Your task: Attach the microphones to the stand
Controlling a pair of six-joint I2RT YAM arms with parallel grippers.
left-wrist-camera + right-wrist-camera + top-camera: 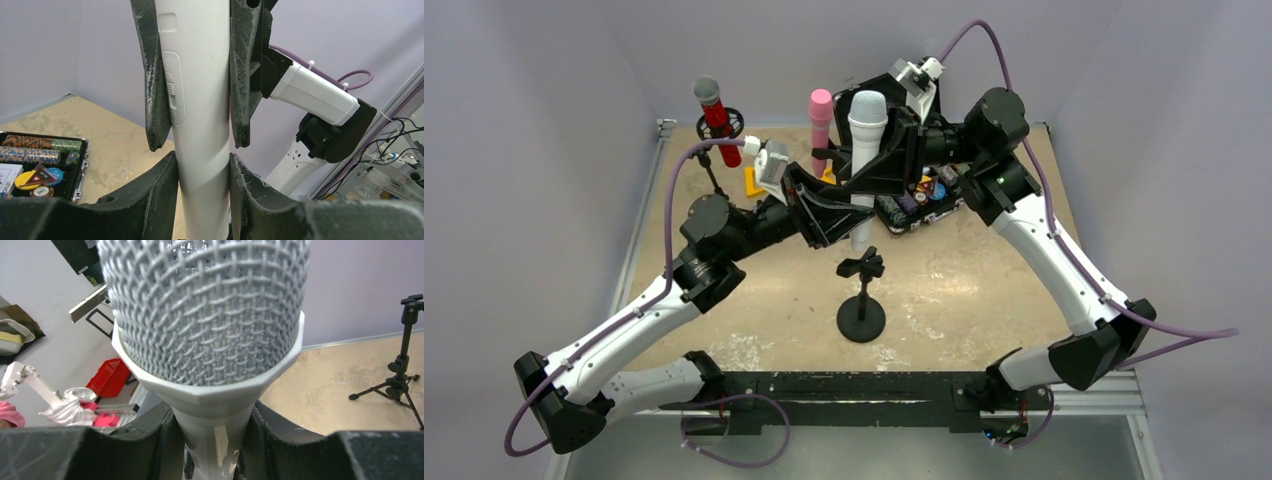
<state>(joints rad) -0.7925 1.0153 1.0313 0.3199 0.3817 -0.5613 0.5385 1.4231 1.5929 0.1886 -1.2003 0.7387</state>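
Pale lavender walls (544, 150) close in a beige, scuffed tabletop (984, 290), above whose middle the two arms meet. Between them the white microphone (864, 150) stands upright in the air, mesh head on top. The right hand (894, 150) pinches it high up; the right wrist view shows the right hand (214, 430) with its dark fingers (165, 435) pressed against the neck just under the grey mesh head of the white microphone (205, 315). The left hand (834, 205) pinches the same body lower down. In the left wrist view the left hand (203, 170) clamps the white microphone (202, 100) from both sides, directly below the right hand's fingers (240, 75), with the slide switch (172, 90) facing the camera. The microphone's lower end hangs over the clip (861, 268) of a black round-base stand (861, 320) and appears to be apart from it. At the back left, the red microphone (714, 110) sits tilted in a ring holder (726, 123) on a thin stand. The pink microphone (821, 125) stands upright just behind the white one, its lower end in view. An open case of poker chips (919, 200) lies on the tabletop under the right arm, and a small yellow object (752, 182) sits near the red microphone's stand.
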